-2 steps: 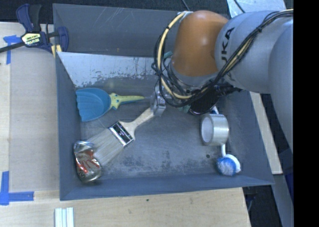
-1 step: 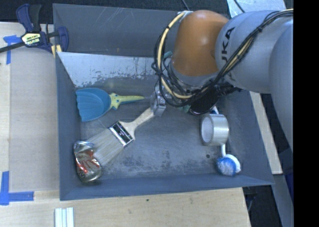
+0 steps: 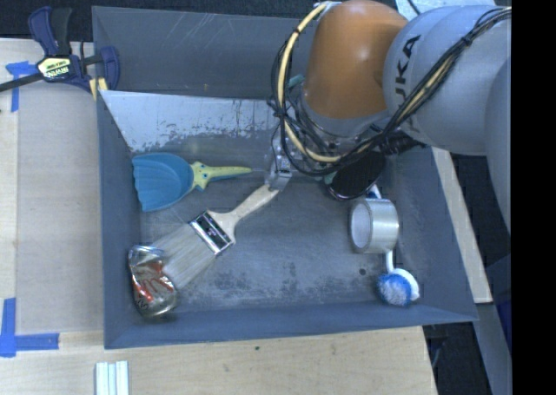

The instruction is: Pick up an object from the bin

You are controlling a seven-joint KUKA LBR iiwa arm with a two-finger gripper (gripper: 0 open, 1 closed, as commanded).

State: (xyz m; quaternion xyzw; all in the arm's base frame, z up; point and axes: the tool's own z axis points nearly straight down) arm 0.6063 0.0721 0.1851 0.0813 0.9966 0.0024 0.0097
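Since the claw hangs low over the very tip of the paintbrush's pale wooden handle, near the middle of the bin, a grip taken there would likely be a poor one. The brush is long and its heavy bristle end lies far off toward the near left corner, so it could swing down or slip free when lifted. Whether the claw is wide or narrow I cannot tell. The yellow handle of the blue scoop ends just beside the claw and might get nipped or knocked along with the brush. The bin also holds a crumpled shiny wrapper touching the bristles, a roll of grey tape, a blue and white scrub brush and a black thing under the arm.
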